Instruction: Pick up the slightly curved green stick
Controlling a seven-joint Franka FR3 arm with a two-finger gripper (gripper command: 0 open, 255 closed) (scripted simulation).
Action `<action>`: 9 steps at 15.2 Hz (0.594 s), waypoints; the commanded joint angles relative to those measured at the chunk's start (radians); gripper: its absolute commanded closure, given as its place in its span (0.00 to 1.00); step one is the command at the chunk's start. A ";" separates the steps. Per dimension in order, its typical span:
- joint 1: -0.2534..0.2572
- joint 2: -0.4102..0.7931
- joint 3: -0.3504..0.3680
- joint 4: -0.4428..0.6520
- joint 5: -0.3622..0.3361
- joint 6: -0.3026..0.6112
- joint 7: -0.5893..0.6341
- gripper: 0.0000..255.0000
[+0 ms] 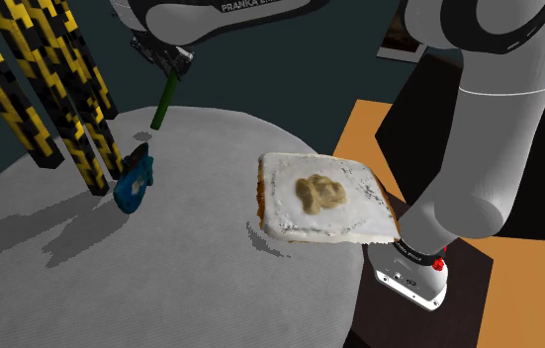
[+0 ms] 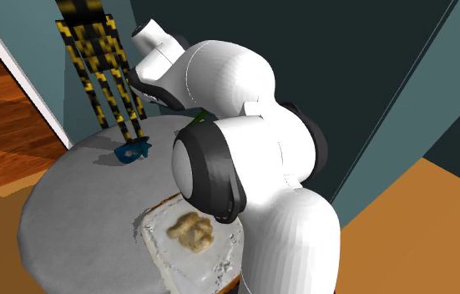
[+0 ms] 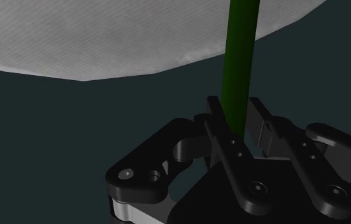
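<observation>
Green stick (image 1: 165,103) is pinched between the gripper's (image 3: 236,105) fingers, hung clear over the round table's (image 1: 211,287) far edge. The lift is judged under way; a steady raise is called for.

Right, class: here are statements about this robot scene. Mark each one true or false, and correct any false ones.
1. The end effector is shut on the green stick. True.
2. The blue object sits on top of the bread slice. False: it lies on the grey table beside the yellow-and-black striped legs, apart from the bread.
3. The bread slice has a white layer with a tan blob in its middle. True.
4. The green stick lies flat on the table. False: it hangs steeply from the end effector's fingers.
</observation>
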 commanded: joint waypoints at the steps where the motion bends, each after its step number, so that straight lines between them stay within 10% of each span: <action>1: 0.001 -0.002 0.001 0.010 0.002 -0.010 -0.006 1.00; 9: 0.021 -0.002 0.006 0.113 0.013 -0.097 -0.058 1.00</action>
